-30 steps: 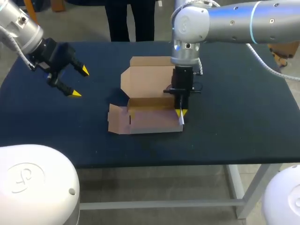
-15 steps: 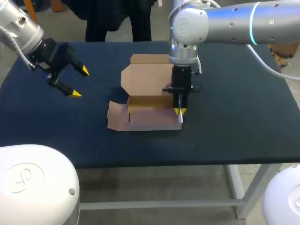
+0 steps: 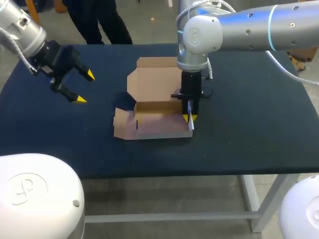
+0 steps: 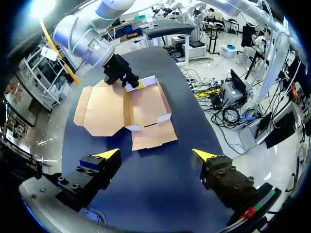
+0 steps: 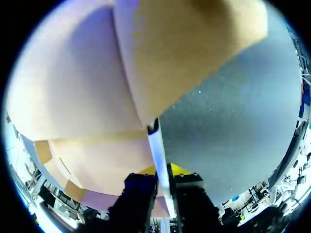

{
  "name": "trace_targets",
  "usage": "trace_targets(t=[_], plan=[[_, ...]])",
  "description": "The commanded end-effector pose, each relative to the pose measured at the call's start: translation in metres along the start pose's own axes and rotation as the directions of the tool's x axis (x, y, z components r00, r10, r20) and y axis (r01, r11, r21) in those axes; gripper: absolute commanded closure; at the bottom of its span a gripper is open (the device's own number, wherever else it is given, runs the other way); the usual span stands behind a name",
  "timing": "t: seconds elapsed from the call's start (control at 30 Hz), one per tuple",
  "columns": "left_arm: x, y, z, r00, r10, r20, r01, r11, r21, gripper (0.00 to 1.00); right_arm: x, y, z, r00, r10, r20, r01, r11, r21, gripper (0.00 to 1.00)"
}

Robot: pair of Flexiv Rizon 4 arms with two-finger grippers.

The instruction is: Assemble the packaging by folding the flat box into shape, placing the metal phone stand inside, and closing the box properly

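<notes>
The box [image 3: 155,102] is sitting in the middle of the desk [image 3: 249,124], partly folded. Its lid [image 3: 157,79] is lying open and flat toward the upper part of the head frame, the tray is standing below it with its pale front wall raised, and a small side panel is sticking out at the lower left.

At the tray's right end, a thin pale flap [image 3: 191,125] is standing on edge. The right pincer [image 3: 190,118] is pointing down at a slant there. Its arm is coming in from the upper right of the head frame. In the right wrist view the flap [image 5: 158,150] is running edge-on between the two fingers, which are standing slightly open around it. The right pincer [image 5: 163,171] is around it just above the desk [image 5: 228,121], not yet closed on it, with the box [image 5: 73,87] walls spreading ahead of it.

The left pincer [image 3: 84,87] is hanging over the desk at the upper left of the head frame, well apart from the box. In its own view the left pincer [image 4: 155,154] is spread wide and holding nothing. The box [image 4: 131,109] is lying ahead of it on the desk [image 4: 160,189], and the right pincer [image 4: 136,86] is at the box's far end.
</notes>
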State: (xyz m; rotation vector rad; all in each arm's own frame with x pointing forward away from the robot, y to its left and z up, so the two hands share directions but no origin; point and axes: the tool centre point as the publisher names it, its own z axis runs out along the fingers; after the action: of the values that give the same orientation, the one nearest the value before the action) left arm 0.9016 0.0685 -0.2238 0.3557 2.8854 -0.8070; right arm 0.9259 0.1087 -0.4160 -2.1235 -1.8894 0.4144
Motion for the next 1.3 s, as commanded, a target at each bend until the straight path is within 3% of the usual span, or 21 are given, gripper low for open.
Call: trace_targets(t=[0.03,0.2,0.57,0.7,0.93,1.3], plan=[[0.0004,-0.0003,-0.0013,1.0,-0.001,-0.003,0.001,1.0,-0.003,0.0,-0.0013,-0.0044,0.0034,1.0,0.021,0.001,-0.021,0.999,-0.034,0.8],[0.0004,-0.0003,-0.0013,1.0,-0.001,-0.003,0.001,1.0,-0.003,0.0,-0.0016,-0.0036,0.0042,0.999,0.054,-0.004,-0.054,0.996,-0.068,0.69],[0.0004,-0.0003,-0.0013,1.0,-0.001,-0.003,0.001,1.0,-0.003,0.0,-0.0031,-0.0046,0.0027,0.994,0.099,-0.049,-0.106,0.981,-0.165,0.75],[0.0004,-0.0003,-0.0013,1.0,-0.001,-0.003,0.001,1.0,-0.003,0.0,-0.0031,-0.0054,0.0025,0.991,0.113,-0.067,-0.125,0.969,-0.212,0.7],[0.0004,-0.0003,-0.0013,1.0,-0.001,-0.003,0.001,1.0,-0.003,0.0,-0.002,-0.0038,0.0031,0.99,0.117,-0.078,-0.132,0.961,-0.244,0.73],[0.0004,-0.0003,-0.0013,1.0,-0.001,-0.003,0.001,1.0,-0.003,0.0,0.0031,-0.0045,-0.0022,0.998,0.018,-0.059,-0.036,0.951,-0.309,0.77]])
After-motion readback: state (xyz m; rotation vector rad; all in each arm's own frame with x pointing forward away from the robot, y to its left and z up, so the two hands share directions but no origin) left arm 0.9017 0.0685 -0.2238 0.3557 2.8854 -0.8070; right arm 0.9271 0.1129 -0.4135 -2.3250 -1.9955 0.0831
